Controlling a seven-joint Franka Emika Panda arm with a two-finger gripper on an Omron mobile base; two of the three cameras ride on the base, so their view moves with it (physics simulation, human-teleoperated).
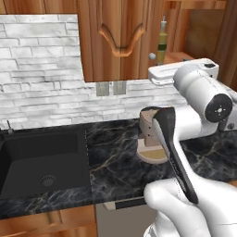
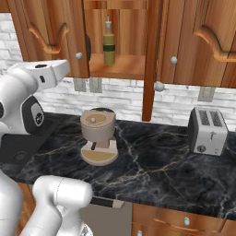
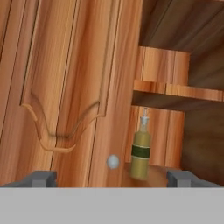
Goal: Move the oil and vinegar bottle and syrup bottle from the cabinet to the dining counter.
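Observation:
The oil and vinegar bottle [image 3: 141, 151] is tall and slim, yellow-green with a dark band, and stands upright on the lower shelf of the cabinet [image 3: 65, 87]. It also stands in the open bay in both base views [image 1: 161, 44] [image 2: 109, 44]. My gripper [image 3: 111, 179] is open, its fingertips [image 3: 43, 178] spread wide. It is short of the cabinet, facing the closed door's knob with the bottle slightly to the right. My white hand [image 2: 53, 69] hovers left of the open bay and below it. The syrup bottle is hidden. The dining counter is out of view.
A tan coffee machine [image 2: 97, 133] stands on the black marble sink counter [image 2: 156, 161] under the cabinet. A toaster [image 2: 208, 131] sits to the right and a dark sink [image 1: 41, 162] to the left. An open door [image 2: 150, 60] juts out edge-on beside the bay.

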